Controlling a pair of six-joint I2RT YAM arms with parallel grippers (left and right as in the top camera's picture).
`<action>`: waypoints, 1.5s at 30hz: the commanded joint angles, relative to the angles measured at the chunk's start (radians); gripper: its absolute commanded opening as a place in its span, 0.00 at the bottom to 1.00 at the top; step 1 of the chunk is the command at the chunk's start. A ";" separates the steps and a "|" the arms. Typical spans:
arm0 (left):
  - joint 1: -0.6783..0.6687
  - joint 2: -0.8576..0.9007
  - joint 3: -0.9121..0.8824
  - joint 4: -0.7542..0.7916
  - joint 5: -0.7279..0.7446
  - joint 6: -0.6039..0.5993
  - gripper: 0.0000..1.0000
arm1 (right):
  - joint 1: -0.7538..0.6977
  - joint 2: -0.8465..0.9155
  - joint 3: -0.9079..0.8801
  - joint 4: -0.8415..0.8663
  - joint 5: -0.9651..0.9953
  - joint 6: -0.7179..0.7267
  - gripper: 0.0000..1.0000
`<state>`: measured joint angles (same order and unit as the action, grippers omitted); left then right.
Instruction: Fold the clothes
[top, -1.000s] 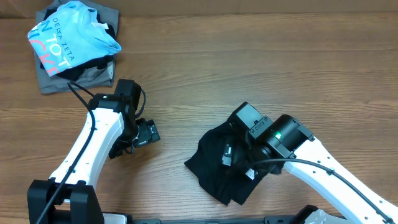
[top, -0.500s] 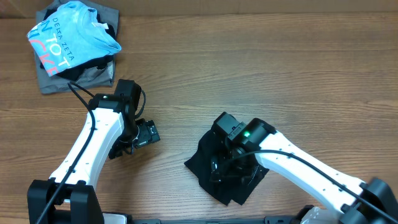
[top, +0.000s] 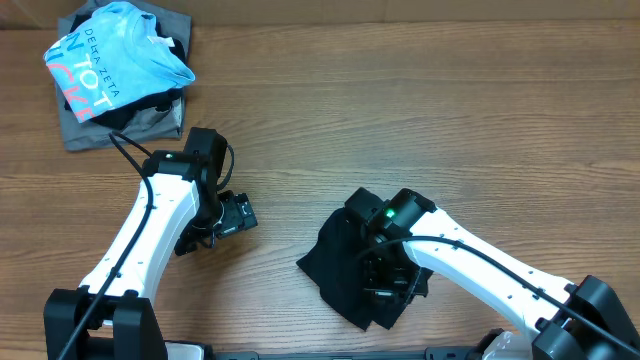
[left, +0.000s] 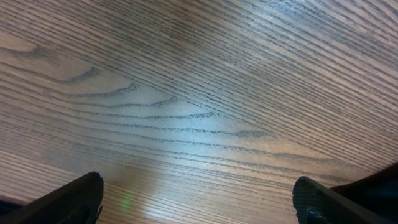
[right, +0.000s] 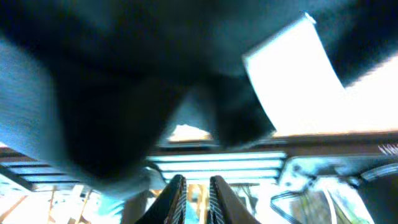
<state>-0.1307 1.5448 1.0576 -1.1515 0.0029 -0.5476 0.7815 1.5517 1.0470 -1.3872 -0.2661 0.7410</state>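
Note:
A crumpled black garment (top: 335, 265) lies on the wooden table at the front, right of centre. My right gripper (top: 385, 282) is above its right part. In the right wrist view black cloth (right: 124, 93) with a white label (right: 292, 74) fills the space above the right gripper (right: 197, 180). Its jaws stand almost together with a thin bright slit, and I see no cloth between them. My left gripper (top: 222, 222) hovers over bare wood to the garment's left. The left wrist view shows the left gripper (left: 199, 193) wide open and empty.
A pile of clothes sits at the back left corner: a light blue printed shirt (top: 115, 60) on top of grey fabric (top: 90, 130). Bare wooden table (top: 430, 110) stretches across the back and right.
My right arm shifted left over the black garment, then its gripper turned toward the table's front. Its jaws went from wide open to nearly together. The left arm has not moved.

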 joint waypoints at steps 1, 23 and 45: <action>0.006 0.000 -0.004 0.001 -0.010 0.013 1.00 | 0.029 0.002 -0.002 -0.042 0.018 0.031 0.14; 0.006 0.000 -0.004 0.005 -0.010 0.013 1.00 | 0.144 -0.110 0.065 0.077 0.056 0.180 0.89; 0.006 0.000 -0.004 0.001 -0.011 0.013 1.00 | 0.162 -0.068 -0.093 0.280 0.049 0.233 0.30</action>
<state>-0.1307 1.5448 1.0573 -1.1507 0.0029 -0.5476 0.9375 1.4834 0.9554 -1.1118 -0.2478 0.9607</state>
